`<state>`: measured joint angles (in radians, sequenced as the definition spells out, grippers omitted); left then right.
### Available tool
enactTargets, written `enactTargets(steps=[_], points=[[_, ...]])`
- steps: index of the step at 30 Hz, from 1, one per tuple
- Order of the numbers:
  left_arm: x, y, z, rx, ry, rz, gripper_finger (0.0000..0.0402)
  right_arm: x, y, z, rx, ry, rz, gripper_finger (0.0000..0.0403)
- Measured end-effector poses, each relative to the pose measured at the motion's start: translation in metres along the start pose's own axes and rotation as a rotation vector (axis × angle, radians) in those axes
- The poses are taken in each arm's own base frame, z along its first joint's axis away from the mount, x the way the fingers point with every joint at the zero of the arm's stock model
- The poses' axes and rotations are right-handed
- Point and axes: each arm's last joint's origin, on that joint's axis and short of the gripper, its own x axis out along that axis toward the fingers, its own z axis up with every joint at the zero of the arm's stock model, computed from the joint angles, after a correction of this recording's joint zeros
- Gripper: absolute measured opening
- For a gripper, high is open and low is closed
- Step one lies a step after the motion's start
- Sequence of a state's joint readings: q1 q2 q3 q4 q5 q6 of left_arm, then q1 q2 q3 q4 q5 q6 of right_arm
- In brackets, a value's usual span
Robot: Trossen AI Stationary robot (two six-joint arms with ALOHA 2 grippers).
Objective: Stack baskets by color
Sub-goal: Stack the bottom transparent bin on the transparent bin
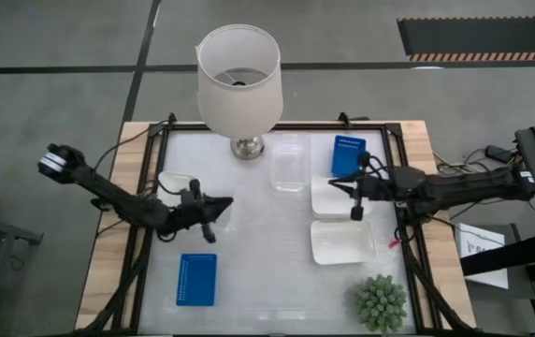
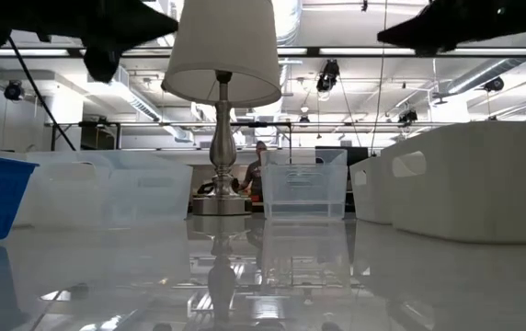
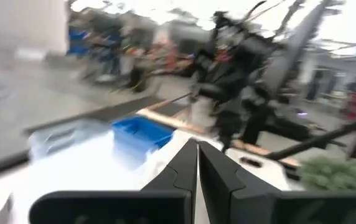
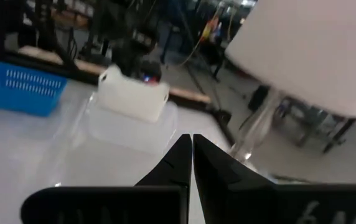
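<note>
Baskets lie scattered over the white table. A blue basket [image 1: 196, 279] sits near left and another blue basket [image 1: 348, 154] far right. Two white baskets [image 1: 340, 241] [image 1: 331, 197] rest flat on the right. A third white basket [image 1: 176, 183] [image 4: 133, 93] stands at the left beside a clear basket [image 4: 128, 127]. Another clear basket [image 1: 288, 165] lies by the lamp. My left gripper [image 1: 226, 201] [image 3: 198, 152] hovers shut above the table's left middle. My right gripper [image 1: 335, 183] [image 4: 192, 142] hovers shut over the right white baskets. Both hold nothing.
A white-shaded lamp [image 1: 239, 80] on a metal foot stands at the far middle. A spiky green plant [image 1: 381, 301] sits at the near right corner. A black frame [image 1: 408, 234] borders the table. Bare table surface lies in the middle and near the front.
</note>
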<state>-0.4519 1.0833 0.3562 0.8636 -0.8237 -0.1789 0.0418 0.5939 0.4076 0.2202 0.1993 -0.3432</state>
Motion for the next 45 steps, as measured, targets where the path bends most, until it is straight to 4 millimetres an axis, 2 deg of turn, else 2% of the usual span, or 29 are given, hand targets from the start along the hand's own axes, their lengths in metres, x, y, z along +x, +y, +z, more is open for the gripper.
enactTargets(steps=[5, 11, 15, 20, 26, 29, 34, 39, 45], points=[[0.017, -0.016, -0.009, -0.035, 0.105, 0.060, 0.0000, -0.010, -0.003, 0.003, -0.041, -0.015, -0.005, 0.0009], [0.040, -0.036, -0.004, -0.089, 0.266, 0.178, 0.0000, -0.016, -0.004, 0.002, -0.053, 0.000, -0.002, 0.0009], [0.050, -0.039, 0.001, -0.108, 0.425, 0.309, 0.0000, -0.017, -0.003, -0.001, -0.049, 0.030, 0.009, 0.0009], [0.060, -0.040, 0.006, -0.207, 0.637, 0.393, 0.0000, -0.017, -0.003, -0.003, -0.052, 0.047, 0.015, 0.0009], [0.063, -0.040, -0.001, -0.302, 0.901, 0.535, 0.0000, -0.018, -0.003, -0.003, -0.052, 0.047, 0.015, 0.0009], [0.070, -0.042, -0.001, -0.324, 0.906, 0.617, 0.0000, -0.017, -0.003, -0.003, -0.052, 0.048, 0.015, 0.0009], [0.088, -0.046, 0.004, -0.292, 0.865, 0.636, 0.0000, -0.017, -0.003, -0.003, -0.053, 0.049, 0.015, 0.0009], [0.088, -0.034, -0.004, -0.247, 0.907, 0.734, 0.0000, -0.017, -0.003, -0.003, -0.053, 0.052, 0.013, 0.0009], [0.087, -0.029, -0.009, -0.234, 0.930, 0.740, 0.0015, -0.017, -0.003, -0.003, -0.053, 0.056, 0.010, 0.0009]])
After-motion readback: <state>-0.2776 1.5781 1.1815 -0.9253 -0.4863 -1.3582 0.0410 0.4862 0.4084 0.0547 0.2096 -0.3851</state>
